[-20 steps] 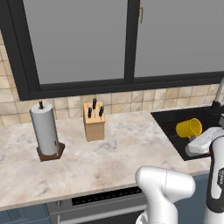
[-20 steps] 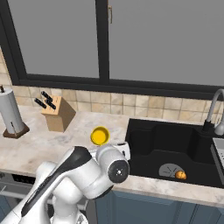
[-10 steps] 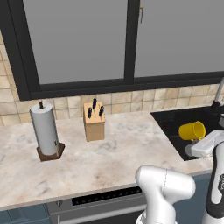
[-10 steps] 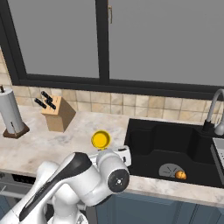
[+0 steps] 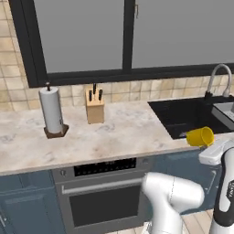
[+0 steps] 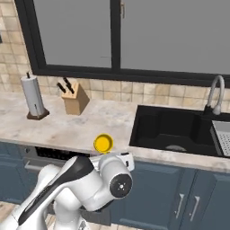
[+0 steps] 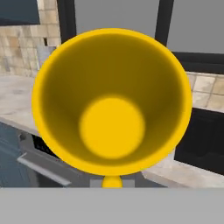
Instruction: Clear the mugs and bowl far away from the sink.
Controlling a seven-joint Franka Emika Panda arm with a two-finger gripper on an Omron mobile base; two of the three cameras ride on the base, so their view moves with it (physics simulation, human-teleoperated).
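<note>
One yellow mug (image 5: pixel 200 136) on its side, apparently hand-held, near sink (image 5: pixel 192 116)

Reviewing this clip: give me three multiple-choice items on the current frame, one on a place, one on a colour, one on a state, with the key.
1. Where does the knife block stand?
A. inside the sink
B. on the counter between the paper towel roll and the sink
C. on the floor

2. What colour is the mug at the gripper?
A. yellow
B. red
C. white

3. How is that mug oriented?
A. upright on the counter
B. upside down in the sink
C. held on its side, off the counter

Key: 1 B, the block sits right of the paper towel roll and left of the sink. 2 A, its inside is yellow in the hand view. 3 C, the gripper holds it with its mouth sideways at the counter edge.
</note>
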